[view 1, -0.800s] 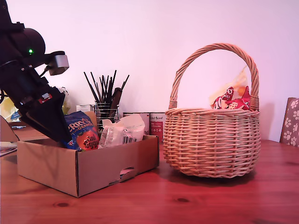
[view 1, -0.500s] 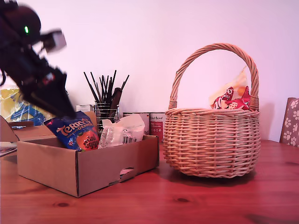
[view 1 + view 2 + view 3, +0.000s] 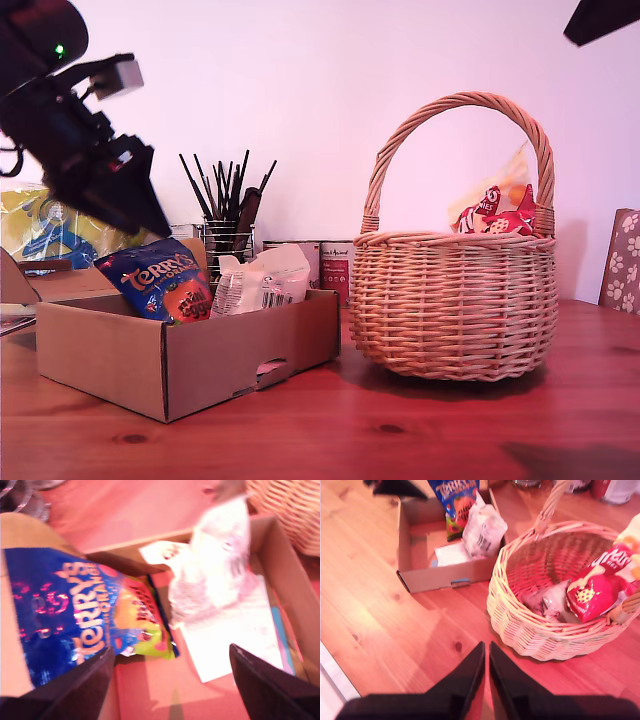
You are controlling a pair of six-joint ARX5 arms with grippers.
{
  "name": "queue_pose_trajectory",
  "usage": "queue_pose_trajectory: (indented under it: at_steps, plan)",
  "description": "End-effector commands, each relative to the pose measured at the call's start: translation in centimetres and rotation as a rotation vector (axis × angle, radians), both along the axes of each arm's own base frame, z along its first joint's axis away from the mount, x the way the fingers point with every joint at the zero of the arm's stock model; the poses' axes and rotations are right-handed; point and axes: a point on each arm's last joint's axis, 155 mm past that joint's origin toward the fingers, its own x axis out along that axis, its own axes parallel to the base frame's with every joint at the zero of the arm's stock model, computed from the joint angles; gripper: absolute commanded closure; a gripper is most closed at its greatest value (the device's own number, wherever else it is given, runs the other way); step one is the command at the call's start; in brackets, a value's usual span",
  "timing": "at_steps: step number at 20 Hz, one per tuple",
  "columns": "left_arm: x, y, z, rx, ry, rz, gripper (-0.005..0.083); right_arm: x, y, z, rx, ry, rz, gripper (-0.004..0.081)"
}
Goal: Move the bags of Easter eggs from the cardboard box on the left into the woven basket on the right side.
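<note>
Exterior view, left to right: my first gripper (image 3: 150, 215) sits at that view's upper left, angled down over the cardboard box (image 3: 190, 355), tip just above the dark blue bag (image 3: 165, 280) and not touching it there. First wrist view shows its jaws spread wide, nothing between them, blue bag (image 3: 75, 615) and whitish-clear bag (image 3: 215, 575) both below in the box (image 3: 280, 570); that picture is motion-blurred. Box sits on the wooden table (image 3: 400, 430) at the exterior view's left, flap lid open at the back. Blue bag leans upright at the box's back, orange lettering facing the camera. Whitish-clear bag (image 3: 262, 282) with barcode label stands just beside it on the exterior view's right, still inside the box. A white paper sheet (image 3: 235, 640) lies flat on the box floor. Behind the box: a wire holder of dark sticks (image 3: 225, 205) and a yellow printed bag (image 3: 50, 230). Woven basket (image 3: 455, 300) stands near the box toward the exterior view's right, apart from it, already holding a red-and-white snack bag (image 3: 495, 215). My second gripper (image 3: 486, 680) hangs above the table just in front of the basket (image 3: 520, 625), jaws pressed together with a thin slit, empty. A dark arm part (image 3: 600, 18) shows at the exterior view's top right corner.
</note>
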Motion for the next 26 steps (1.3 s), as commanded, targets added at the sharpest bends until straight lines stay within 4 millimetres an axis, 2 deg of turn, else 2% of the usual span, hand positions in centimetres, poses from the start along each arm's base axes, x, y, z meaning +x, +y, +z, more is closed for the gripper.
queue_pose_trajectory:
  at_steps: [1,3,6,10,12,16,20,26]
  plan:
    - [1.4,-0.1,1.9,-0.02,-0.075,0.009,0.0111,0.2,-0.1,-1.1,-0.008,0.026,-0.008,0.0776]
    - [2.5,-0.3,3.1,-0.036,-0.14,0.009,0.0093,0.5,0.1,-1.3,-0.011,0.031,-0.009,0.0776]
    - [4.5,0.9,3.4,-0.044,-0.2,0.041,-0.002,0.9,0.2,-1.3,-0.008,0.026,-0.009,0.0776]
    - [7.5,3.0,2.9,-0.054,-0.261,0.112,-0.0019,1.2,0.4,-1.1,-0.004,0.016,-0.009,0.0776]
    - [8.5,3.6,2.1,-0.083,-0.241,0.145,-0.0019,1.3,0.4,-1.2,-0.004,0.018,-0.009,0.0776]
    - [9.6,3.6,-1.3,-0.114,-0.158,0.145,-0.0019,1.5,0.5,-1.2,-0.003,0.015,-0.008,0.0776]
    - [9.1,2.3,-3.5,-0.172,-0.039,0.113,-0.0019,1.7,0.6,-1.0,0.003,0.006,-0.009,0.0776]
    - [6.6,-1.0,-3.7,-0.273,0.074,0.028,-0.0016,1.8,0.7,-0.7,0.017,0.001,-0.017,0.0778]
